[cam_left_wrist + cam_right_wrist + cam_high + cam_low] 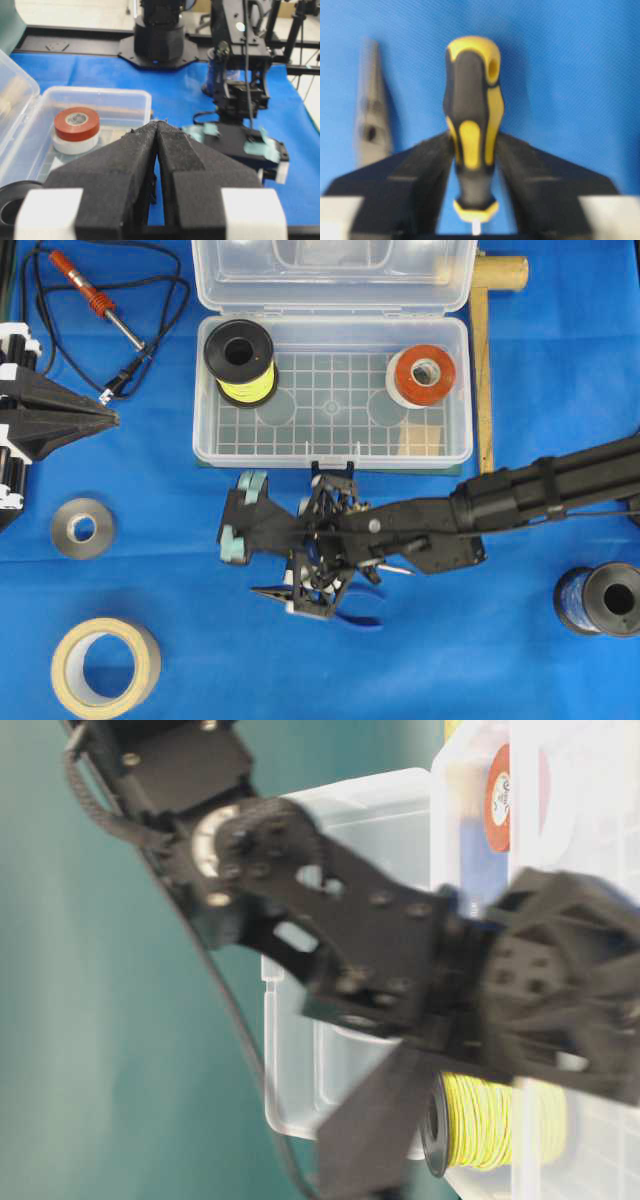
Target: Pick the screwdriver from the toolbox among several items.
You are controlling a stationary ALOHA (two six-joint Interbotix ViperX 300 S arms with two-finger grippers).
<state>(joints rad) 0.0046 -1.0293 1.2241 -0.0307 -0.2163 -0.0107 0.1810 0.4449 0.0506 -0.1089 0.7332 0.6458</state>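
1. The screwdriver (474,132) is out of the toolbox (205,430). It lies over the blue counter (560,360) near the case's front latch, with its yellow-and-black handle between the fingers (420,170) of the right gripper (475,165).
2. In the right wrist view those fingers stand close on either side of the handle. Whether they press it or have just let go cannot be told.
3. The left gripper (157,150) is parked at the left edge with its fingers pressed together, holding nothing.
4. The blue-handled pliers (370,110) lie just beside the screwdriver, on its left in the wrist view.
5. Risks, as I judge them:
   - If the fingers are loose, the round handle may roll toward the pliers.
   - A careless lift could drag the tool along, or knock the pliers.
6. The wire spool (240,362) and tape roll (422,375) sit in the box, well apart from the fingers.
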